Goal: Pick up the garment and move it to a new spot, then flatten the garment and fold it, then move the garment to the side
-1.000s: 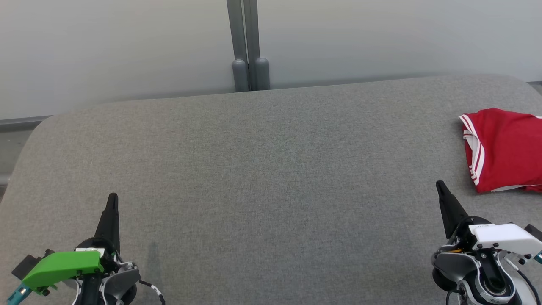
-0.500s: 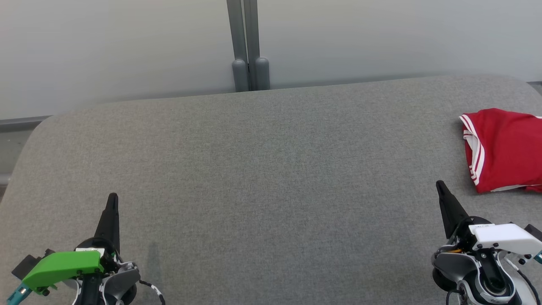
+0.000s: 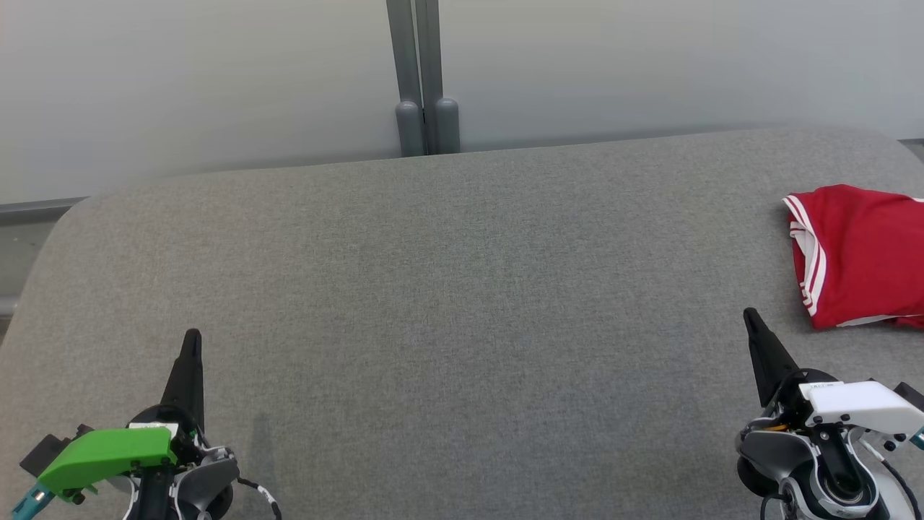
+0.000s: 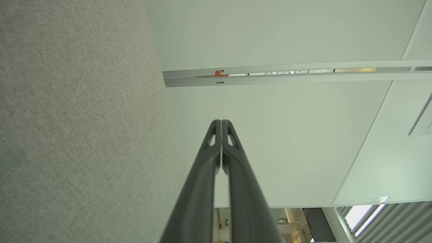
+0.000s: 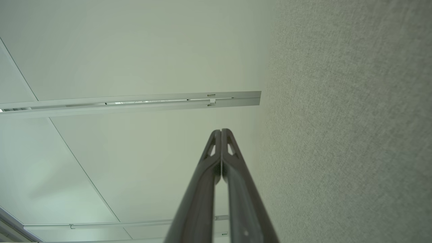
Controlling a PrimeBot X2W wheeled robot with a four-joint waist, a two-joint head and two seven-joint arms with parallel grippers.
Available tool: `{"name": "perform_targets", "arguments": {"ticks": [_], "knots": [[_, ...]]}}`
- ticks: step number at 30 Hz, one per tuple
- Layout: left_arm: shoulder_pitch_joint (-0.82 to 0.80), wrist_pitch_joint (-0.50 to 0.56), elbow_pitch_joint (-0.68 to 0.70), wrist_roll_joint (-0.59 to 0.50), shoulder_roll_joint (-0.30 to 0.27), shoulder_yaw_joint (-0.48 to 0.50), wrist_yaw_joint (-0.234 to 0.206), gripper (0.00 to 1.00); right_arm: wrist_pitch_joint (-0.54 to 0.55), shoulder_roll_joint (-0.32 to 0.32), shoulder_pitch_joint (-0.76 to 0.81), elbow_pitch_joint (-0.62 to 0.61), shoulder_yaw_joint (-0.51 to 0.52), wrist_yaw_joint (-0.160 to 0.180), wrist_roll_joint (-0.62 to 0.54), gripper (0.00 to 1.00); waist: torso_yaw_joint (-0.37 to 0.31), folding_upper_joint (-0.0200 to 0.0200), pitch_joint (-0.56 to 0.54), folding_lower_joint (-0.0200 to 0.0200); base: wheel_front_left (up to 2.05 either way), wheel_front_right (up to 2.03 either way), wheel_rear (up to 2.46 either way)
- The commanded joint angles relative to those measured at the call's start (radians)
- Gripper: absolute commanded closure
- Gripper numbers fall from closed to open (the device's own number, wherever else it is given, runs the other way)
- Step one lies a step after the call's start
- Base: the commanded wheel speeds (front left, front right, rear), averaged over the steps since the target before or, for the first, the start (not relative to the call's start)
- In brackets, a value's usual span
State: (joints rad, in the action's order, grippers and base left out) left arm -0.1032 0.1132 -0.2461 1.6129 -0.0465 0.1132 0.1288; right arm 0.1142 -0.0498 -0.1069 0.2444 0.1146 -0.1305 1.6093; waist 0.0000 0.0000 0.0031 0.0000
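Note:
The garment (image 3: 859, 256) is red with white stripes along its edges and lies folded at the far right of the grey table (image 3: 462, 289), partly cut off by the head view's right edge. My left gripper (image 3: 192, 336) rests at the lower left, shut and empty, far from the garment. At the lower right my right gripper (image 3: 751, 315) is shut and empty too, its tip a short way in front and to the left of the garment, apart from it. Both wrist views show fingers pressed together: left gripper (image 4: 221, 121), right gripper (image 5: 221, 130).
A pale wall stands behind the table, with a grey double post (image 3: 424, 79) rising at the middle of the far edge. The table has rounded corners, and the grey cloth surface (image 4: 77, 121) runs alongside each gripper in the wrist views.

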Motion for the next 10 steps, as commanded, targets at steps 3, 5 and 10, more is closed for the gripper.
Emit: {"name": "perform_targets", "arguments": {"ticks": [3, 5, 10], "knots": [[-0.013, 0.005, 0.002, 0.001, -0.007, 0.003, 0.005, 1.00, 0.003, -0.001, -0.006, 0.002, -0.001, 0.000, 0.007, 1.00, 0.000, 0.0000, 0.000, 0.0000, 0.00, 0.00, 0.00], [-0.013, 0.005, 0.002, 0.001, -0.007, 0.003, 0.005, 1.00, 0.003, -0.001, -0.006, 0.002, -0.001, 0.000, 0.007, 1.00, 0.000, 0.0000, 0.000, 0.0000, 0.00, 0.00, 0.00], [-0.013, 0.005, 0.002, 0.001, -0.007, 0.003, 0.005, 1.00, 0.003, -0.001, -0.006, 0.002, -0.001, 0.000, 0.007, 1.00, 0.000, 0.0000, 0.000, 0.0000, 0.00, 0.00, 0.00]]}}
